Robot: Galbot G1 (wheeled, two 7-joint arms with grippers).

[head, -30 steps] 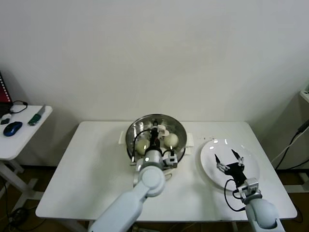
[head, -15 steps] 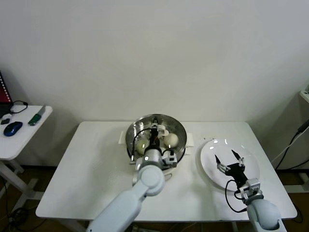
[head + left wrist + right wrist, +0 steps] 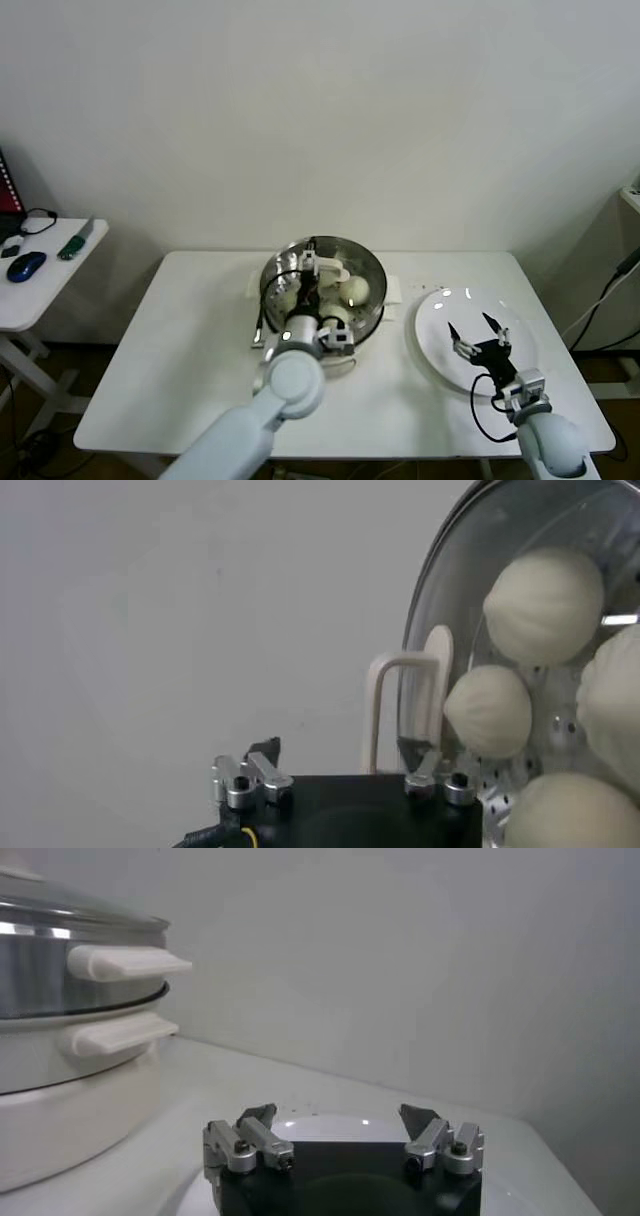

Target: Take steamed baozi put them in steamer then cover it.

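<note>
Four baozi [image 3: 543, 602] in covered steamer [image 3: 275, 277], left pincer [image 3: 312, 262] spread at cover [image 3: 470, 540] handle, right pincer [image 3: 476, 330] agape, empty.

The steel steamer [image 3: 322, 283] sits on its white pot base at the back middle of the table. The glass lid [image 3: 345, 262] with its white handle [image 3: 335, 269] is on top, and the pale buns [image 3: 545, 602] show through it.

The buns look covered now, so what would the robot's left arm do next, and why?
Probably draw the left gripper back and to the left, away from the handle. The cover sits on the steamer with the baozi under the glass, and the jaws stand open around the lid's white handle. The right gripper waits open over the plate.
</note>
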